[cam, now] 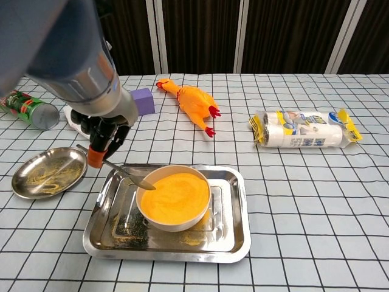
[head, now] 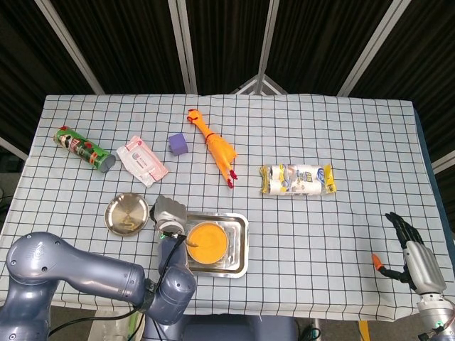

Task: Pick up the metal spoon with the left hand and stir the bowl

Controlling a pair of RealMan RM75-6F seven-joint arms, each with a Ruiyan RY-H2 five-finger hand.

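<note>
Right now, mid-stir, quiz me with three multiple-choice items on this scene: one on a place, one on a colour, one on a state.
1. Where does the bowl stand?
A. in the tray
B. on the round plate
C. beside the paper rolls

2. What colour is the block near the rubber chicken?
A. green
B. purple
C. red

3. What is the left hand doing?
A. resting open on the table
B. gripping the can
C. holding the spoon

Answers:
1 A: the bowl sits inside the tray's rim.
2 B: the cube shows purple in both views.
3 C: its fingers grip the handle, the spoon tip at the bowl's rim.
</note>
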